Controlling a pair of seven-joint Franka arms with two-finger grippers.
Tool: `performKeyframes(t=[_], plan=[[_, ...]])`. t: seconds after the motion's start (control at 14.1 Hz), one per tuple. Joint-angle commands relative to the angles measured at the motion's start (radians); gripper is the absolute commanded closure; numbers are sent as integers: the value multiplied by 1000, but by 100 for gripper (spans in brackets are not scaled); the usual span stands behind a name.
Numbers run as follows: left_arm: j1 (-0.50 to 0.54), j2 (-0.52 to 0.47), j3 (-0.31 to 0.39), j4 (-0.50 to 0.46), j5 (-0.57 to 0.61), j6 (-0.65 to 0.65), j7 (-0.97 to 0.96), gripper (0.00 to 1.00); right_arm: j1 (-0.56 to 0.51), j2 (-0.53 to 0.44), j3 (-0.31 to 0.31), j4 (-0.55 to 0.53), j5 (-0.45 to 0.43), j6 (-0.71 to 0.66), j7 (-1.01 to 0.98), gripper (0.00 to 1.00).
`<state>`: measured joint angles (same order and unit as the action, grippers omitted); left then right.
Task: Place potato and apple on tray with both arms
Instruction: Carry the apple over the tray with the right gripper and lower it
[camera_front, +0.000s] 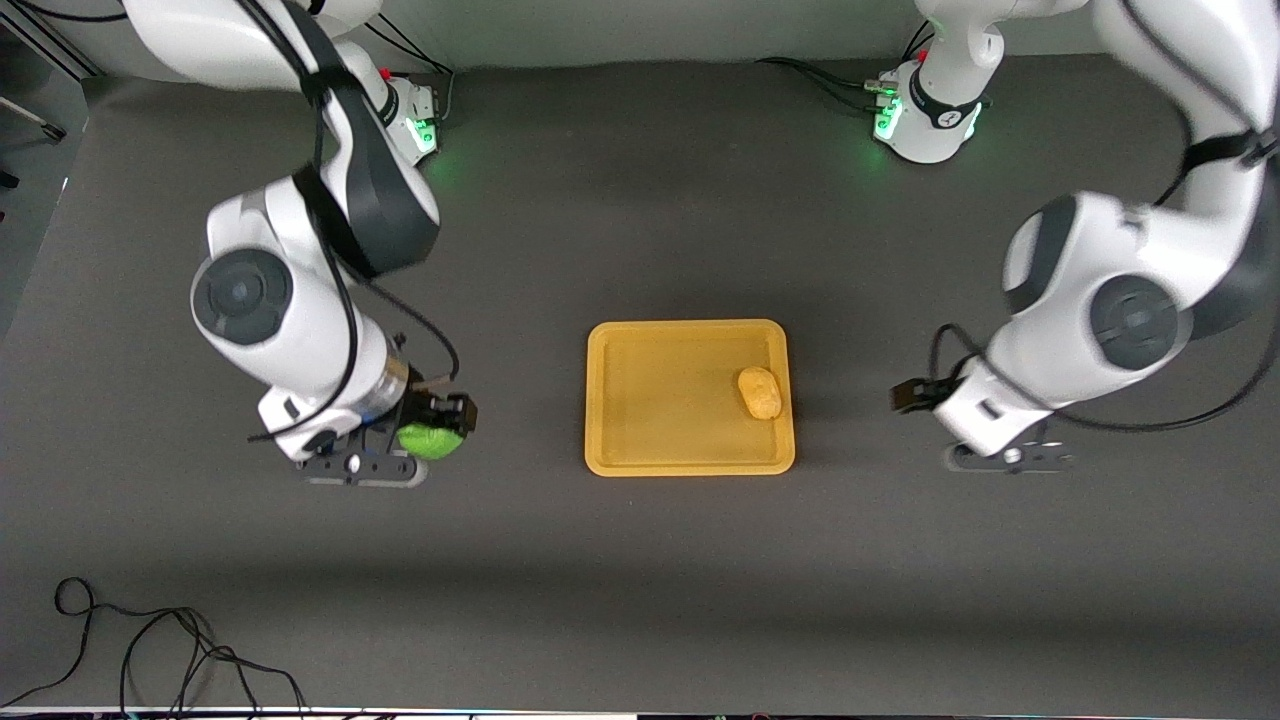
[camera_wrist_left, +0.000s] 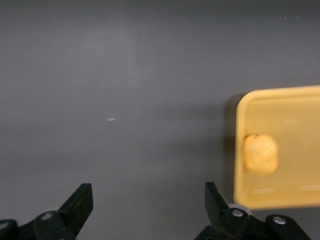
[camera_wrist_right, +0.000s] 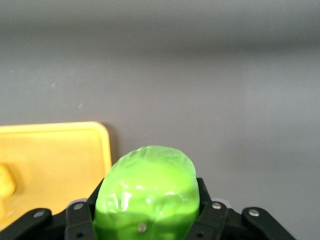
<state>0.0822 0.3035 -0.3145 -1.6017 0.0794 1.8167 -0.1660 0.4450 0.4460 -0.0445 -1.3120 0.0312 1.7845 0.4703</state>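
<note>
Clamping the bright green apple between its black fingers, the right claw is up over bare dark counter toward the right arm's end, well apart from the tray. The right wrist view shows the apple filling the gap between the two fingers, its glossy skin pressed against both pads, with a rounded corner of the yellow-orange tray showing beside it and a sliver of the potato at the picture's edge. The left claw hangs over bare counter toward the left arm's end, just beside the tray's short edge but clear of it. In the left wrist view its fingers stand wide apart with nothing between them but grey counter, touching nothing. The potato, a lumpy yellow-orange oval, lies on the tray close to the rim at the left arm's end, roughly midway along that short side; from the left wrist it appears just inside the tray's rim. The rest of the tray floor is bare plastic.
</note>
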Motion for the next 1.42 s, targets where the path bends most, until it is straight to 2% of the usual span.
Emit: performKeyframes(t=[0.0,0.21,0.35,0.57,0.78,1.13,1.35], plan=[[108,-110,-8,-49,10,-25,167,0,111,-30,-5,-50,10,19,150,46],[163,-141,-3,-49,10,-16,178,0,239,17,-5,2,4,24,325,46],[172,-153,-3,-70,10,-28,186,0,297,78,-5,84,7,23,437,46],[220,-277,3,-215,-24,-5,273,1,374,199,-5,186,3,38,545,46],[222,-304,6,-219,-76,-8,287,0,392,302,-5,186,-5,165,580,46],[238,-313,28,-204,-73,-28,299,0,402,459,-8,186,-53,315,582,46],[240,-343,41,-201,-72,-62,290,0,408,516,-11,183,-54,389,582,46]])
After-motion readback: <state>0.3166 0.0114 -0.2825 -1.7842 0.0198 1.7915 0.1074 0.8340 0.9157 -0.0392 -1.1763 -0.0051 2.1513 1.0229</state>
